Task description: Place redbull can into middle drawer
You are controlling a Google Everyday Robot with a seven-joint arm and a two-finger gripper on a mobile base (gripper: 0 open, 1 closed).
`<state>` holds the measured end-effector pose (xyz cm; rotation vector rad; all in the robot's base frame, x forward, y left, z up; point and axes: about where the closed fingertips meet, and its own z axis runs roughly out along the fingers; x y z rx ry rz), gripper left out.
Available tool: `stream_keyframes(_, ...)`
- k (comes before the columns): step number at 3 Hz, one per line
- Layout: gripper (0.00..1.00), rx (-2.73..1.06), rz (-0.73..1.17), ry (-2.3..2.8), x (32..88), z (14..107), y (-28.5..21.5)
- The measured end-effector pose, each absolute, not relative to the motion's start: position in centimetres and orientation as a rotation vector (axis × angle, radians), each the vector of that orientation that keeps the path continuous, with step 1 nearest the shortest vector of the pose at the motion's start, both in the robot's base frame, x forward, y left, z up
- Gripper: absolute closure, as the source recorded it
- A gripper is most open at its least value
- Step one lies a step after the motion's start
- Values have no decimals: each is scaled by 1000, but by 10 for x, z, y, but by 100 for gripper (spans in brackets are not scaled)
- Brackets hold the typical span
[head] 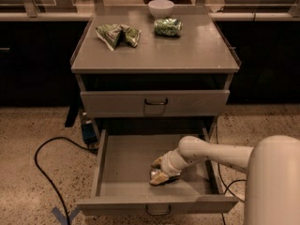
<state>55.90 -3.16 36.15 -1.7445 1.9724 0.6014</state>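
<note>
The middle drawer (123, 167) is seen pulled well out from the grey cabinet, its flat front nearest the camera and its small dark loop handle (158, 213) wholly in view near the lower edge. The arm (220, 153) is reached in from the right over the drawer's side wall, and the claw (161, 171) is held low inside the drawer, towards the right of its middle. The claw is opening wide about the redbull can (155, 173): a tan finger (158, 161) is seen on its far side and another on its near side, with only a little of the can's shiny silver shown between them. Whether the can is touching the drawer floor cannot be told. Above, the upper drawer (112, 103) is shut. On the desk (197, 50) a green foil chip bag (117, 34) is laid to the left, a stubby green pack (168, 27) near the back centre, and a white bowl (161, 7) just behind the pack. A black cable (44, 165) is looped across the speckled floor to the left of the cabinet.
</note>
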Motion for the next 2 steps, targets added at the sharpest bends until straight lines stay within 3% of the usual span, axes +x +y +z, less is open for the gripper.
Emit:
stream_keyframes(1, 0, -1745, 601, 1972, 559, 361, -32)
stream_keyframes(2, 0, -1745, 601, 1972, 559, 361, -32)
